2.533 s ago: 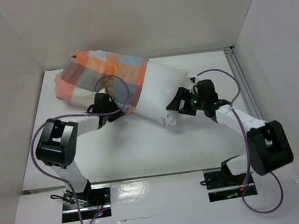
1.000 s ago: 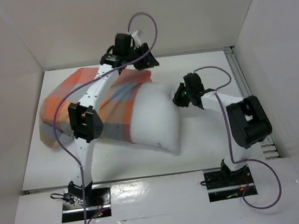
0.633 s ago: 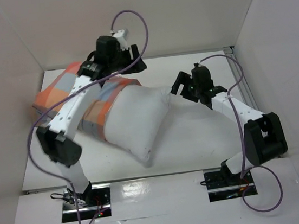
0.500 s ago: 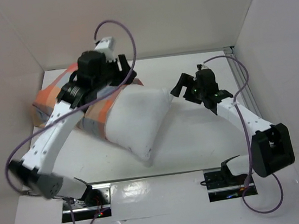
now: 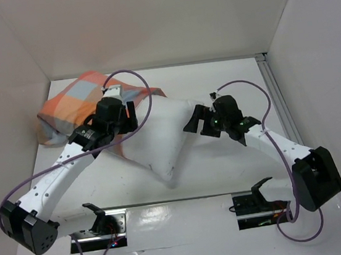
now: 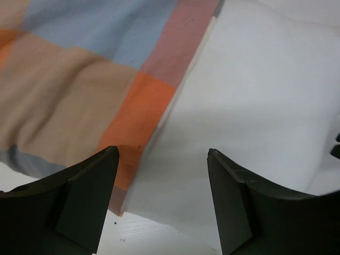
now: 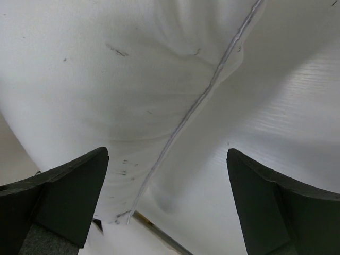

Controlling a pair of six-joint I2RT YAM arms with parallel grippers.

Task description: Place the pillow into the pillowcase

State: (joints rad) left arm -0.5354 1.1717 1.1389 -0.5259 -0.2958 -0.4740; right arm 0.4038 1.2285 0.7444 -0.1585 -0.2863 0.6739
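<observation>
Having just let go, the left end effector (image 5: 124, 113) and right end effector (image 5: 192, 120) stand wide and empty above the pillow (image 5: 159, 140), which lies on the worktop (image 5: 225, 167) only partly inside the pillowcase (image 5: 73, 105), so tucking remains.

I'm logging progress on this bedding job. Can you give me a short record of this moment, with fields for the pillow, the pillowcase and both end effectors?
pillow: white, its far left end inside the pillowcase, much of it bare
pillowcase: checked, at the far left of the table, its hem lying across the pillow
left end effector: open, holding nothing, over the hem
right end effector: open, holding nothing, by the pillow's right corner
status: pillow only partly in
</observation>
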